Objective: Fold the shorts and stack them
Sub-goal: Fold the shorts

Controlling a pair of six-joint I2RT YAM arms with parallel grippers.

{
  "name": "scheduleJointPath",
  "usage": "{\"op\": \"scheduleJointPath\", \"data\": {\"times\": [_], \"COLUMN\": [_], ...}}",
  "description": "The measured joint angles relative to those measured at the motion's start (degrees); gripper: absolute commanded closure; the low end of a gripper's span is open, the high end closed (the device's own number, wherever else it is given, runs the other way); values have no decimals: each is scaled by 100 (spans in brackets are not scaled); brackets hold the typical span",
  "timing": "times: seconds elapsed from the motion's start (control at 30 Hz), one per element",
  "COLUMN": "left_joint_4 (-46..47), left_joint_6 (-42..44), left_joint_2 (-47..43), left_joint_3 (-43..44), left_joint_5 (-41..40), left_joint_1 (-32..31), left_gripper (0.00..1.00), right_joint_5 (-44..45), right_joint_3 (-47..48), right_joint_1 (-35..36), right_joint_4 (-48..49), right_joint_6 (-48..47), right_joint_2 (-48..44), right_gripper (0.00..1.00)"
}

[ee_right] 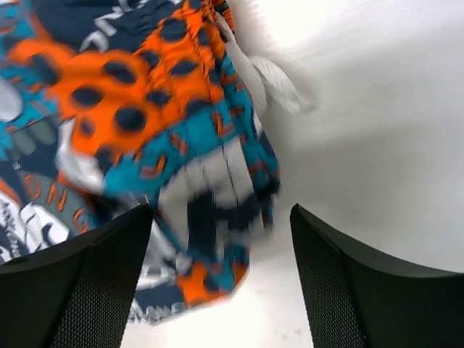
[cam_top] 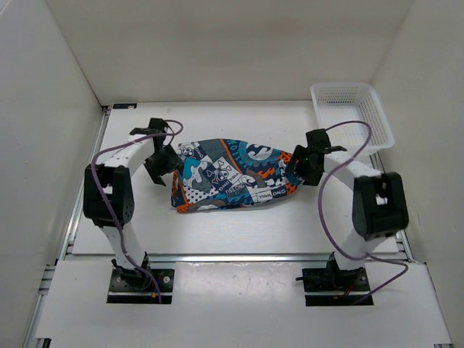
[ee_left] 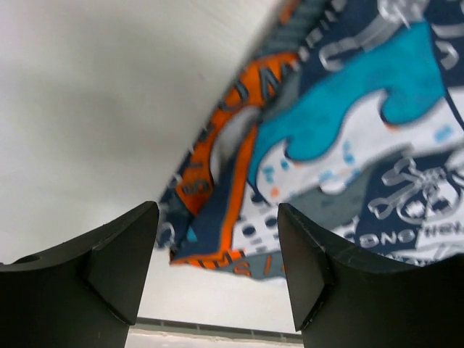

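Right wrist alone shows a white drawstring on the shorts; left hand, right hand both open.

Shorts: one pair.
Mesh basket: one, behind and right of shorts.
Arms: two. Left arm left of shorts, right arm right of shorts.
Grippers: two. Left gripper and right gripper, one at each end of shorts.
Black fingers: two on each gripper, four together.
Purple cables: two, one on each arm.
Base plates: two, nearer than shorts.
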Motion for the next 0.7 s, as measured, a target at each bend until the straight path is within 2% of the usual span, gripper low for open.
{"op": "scheduleJointPath", "data": {"times": [0.1,0.23,0.33,0.37,0.43,0.47,0.7], "left_joint_4": [4,-4,0,4,2,4,92], "left_joint_6": [144,302,393,415,435,459,621], "left_joint_2": [459,874,1091,1130,1161,1165,1163], "left_joint_3": [212,332,409,409,407,407,358], "left_joint_5": [4,24,63,85,118,131,192], "left_joint_1": [175,367,402,402,404,404,400], "left_gripper": [24,24,25,25,26,26,30], "right_joint_5": [-361,-599,-544,-503,-391,-271,693], "right_joint_3": [96,254,374,446,573,675,885], "right_joint_1": [-33,7,146,199,323,387,726], "right_joint_4": [251,654,754,758,739,667,249], "right_joint_6": [-127,-109,-98,-98,-70,-55,50], "right_joint_2": [730,914,1064,1126,1305,1375,1392], "right_gripper": [19,22,43,64,85,100,100]}}
